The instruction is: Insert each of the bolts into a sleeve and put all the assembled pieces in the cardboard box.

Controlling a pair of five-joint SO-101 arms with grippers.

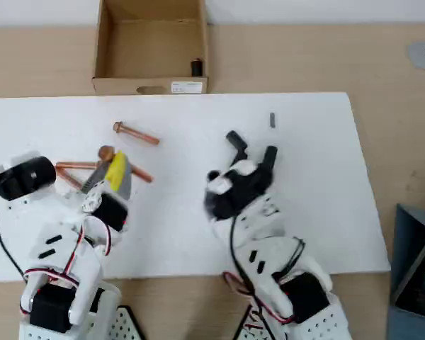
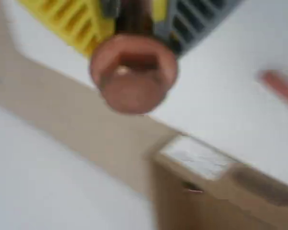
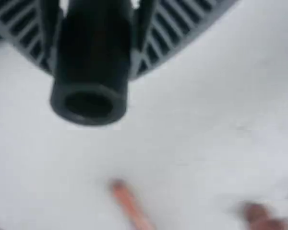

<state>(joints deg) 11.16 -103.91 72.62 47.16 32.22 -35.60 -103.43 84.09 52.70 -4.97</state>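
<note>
White mat [image 1: 326,205] lies under both arms. Near left, my left gripper [image 1: 108,161] is clamped on a copper bolt [image 2: 133,72]. The cardboard box [image 1: 150,86] sits far behind. Mid-mat, my right gripper [image 1: 252,152] pinches a black sleeve [image 3: 89,72].

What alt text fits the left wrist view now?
The left gripper, jaws yellow and grey, clamps a copper bolt, head toward the camera. Beyond lie the white mat and a corner of the cardboard box.
</note>
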